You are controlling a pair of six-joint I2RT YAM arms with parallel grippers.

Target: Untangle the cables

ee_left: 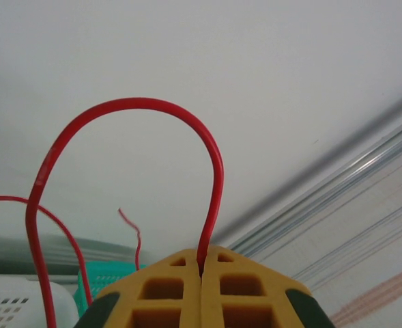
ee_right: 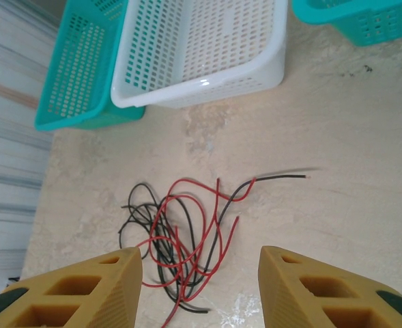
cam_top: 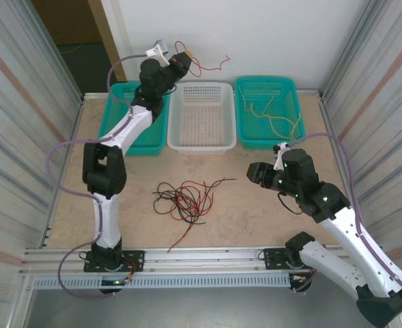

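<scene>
Right arm, near side: elbow bent out past the table's near right corner, wrist aimed left. The right gripper (cam_top: 250,172) (ee_right: 201,287) hovers with fingers apart, nothing between them, just right of the tangle.

The tangle (cam_top: 185,198) (ee_right: 180,232) of red and black cables lies flat mid-table, between the two arms. It runs roughly left-right. One dark strand trails right and far toward the right gripper, and one red end trails toward the near edge.

Left arm: rises from its base, elbow up, and reaches far and high over the left teal basket (cam_top: 112,116). The left gripper (cam_top: 181,61) (ee_left: 202,273) is pinched tight on one red cable (cam_top: 207,68) (ee_left: 153,102). That cable arches up out of the fingertips, lifted clear of the table in front of the back wall; its loose end points right in the top view.

Far row, left to right: the left teal basket, partly hidden by the arm; the white basket (cam_top: 202,145); the right teal basket (cam_top: 265,80), holding loose yellow cables (cam_top: 276,116).
</scene>
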